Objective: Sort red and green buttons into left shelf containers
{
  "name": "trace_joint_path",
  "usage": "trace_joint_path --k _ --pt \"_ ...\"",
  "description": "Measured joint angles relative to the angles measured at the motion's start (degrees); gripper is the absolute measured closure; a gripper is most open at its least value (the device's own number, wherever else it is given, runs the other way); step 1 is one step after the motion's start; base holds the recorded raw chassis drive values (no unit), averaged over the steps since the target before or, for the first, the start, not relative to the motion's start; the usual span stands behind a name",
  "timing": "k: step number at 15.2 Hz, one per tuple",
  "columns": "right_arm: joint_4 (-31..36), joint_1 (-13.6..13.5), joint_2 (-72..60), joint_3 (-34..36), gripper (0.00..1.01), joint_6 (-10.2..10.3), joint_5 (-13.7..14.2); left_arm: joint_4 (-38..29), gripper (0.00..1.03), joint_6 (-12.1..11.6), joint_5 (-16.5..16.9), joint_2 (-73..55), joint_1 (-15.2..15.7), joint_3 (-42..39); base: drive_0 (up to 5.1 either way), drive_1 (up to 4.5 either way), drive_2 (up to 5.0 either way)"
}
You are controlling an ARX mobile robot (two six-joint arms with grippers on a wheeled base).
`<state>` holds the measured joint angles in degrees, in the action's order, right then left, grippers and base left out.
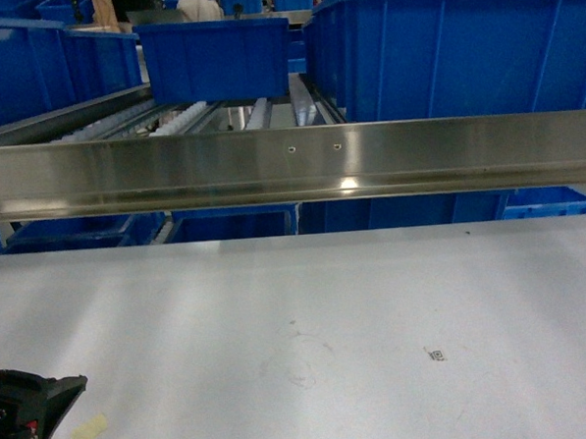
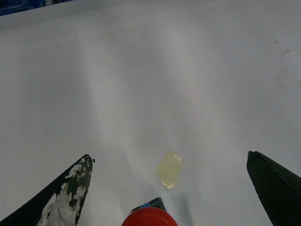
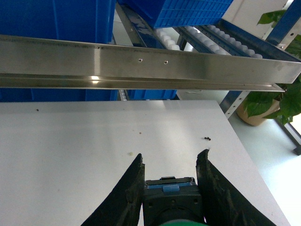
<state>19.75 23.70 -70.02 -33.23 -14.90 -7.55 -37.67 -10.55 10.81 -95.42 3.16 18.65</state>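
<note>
The left gripper [image 2: 169, 188] hangs low over the white surface [image 1: 328, 316] with its fingers [image 2: 66, 197] wide apart. A red button [image 2: 149, 216] sits between them at the bottom edge of the left wrist view, its domed cap showing with a corner of dark body behind it. A yellowish tape scrap [image 2: 169, 169] lies just beyond the button, apart from it.

The right gripper [image 3: 170, 188] has its fingers [image 3: 124, 197] closed in against a dark block [image 3: 171, 193] with a blue tab on top and a sliver of green at the very bottom edge. That is probably a green button, though too little shows to be sure.

The blue bins [image 1: 216, 56] stand on the roller shelf behind the steel rail [image 1: 290, 166], well away from both grippers.

The buttons look small, light and rigid. The domed cap is smooth and would likely slip under a pinch, so the flat sides of the body are the better place to take hold. The red one sits so near the wrist that its grip faces are hidden in every view.
</note>
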Motion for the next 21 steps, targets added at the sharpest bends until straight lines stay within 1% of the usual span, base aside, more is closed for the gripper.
trace_joint_path --k 2,5,10,12,14,15,17,21 --pt "-0.02 0.0 0.0 0.0 0.72 0.0 0.0 -2.19 0.05 0.0 -1.25 -3.48 0.2 -1.36 0.0 0.0 0.0" --pt "0.0 0.0 0.0 0.0 0.72 -0.02 0.0 -5.97 0.05 0.0 -2.27 -6.62 0.98 -3.28 0.0 0.0 0.0" --pt "0.0 0.0 0.0 0.0 0.72 -0.02 0.0 -9.79 0.05 -0.13 -2.23 -14.45 2.1 -2.93 0.0 0.0 0.0" --pt "0.0 0.0 0.0 0.0 0.72 -0.02 0.0 -9.53 0.05 -0.55 -2.14 -15.08 1.84 -2.38 0.0 0.0 0.0" --pt "0.0 0.0 0.0 0.0 0.72 -0.02 0.0 -10.84 0.05 -1.95 -2.03 -14.86 1.27 -2.32 0.0 0.0 0.0" --pt "0.0 0.0 0.0 0.0 0.72 -0.02 0.0 -10.71 0.05 -2.05 -2.01 -14.86 1.07 -2.34 0.0 0.0 0.0" --pt "0.0 0.0 0.0 0.0 0.72 0.0 0.0 -10.71 0.24 -2.21 -2.01 -14.86 1.07 -2.34 0.0 0.0 0.0" --pt "0.0 0.0 0.0 0.0 0.72 -0.02 0.0 -10.75 0.67 -2.4 -2.01 -14.86 1.07 -2.34 0.0 0.0 0.0"
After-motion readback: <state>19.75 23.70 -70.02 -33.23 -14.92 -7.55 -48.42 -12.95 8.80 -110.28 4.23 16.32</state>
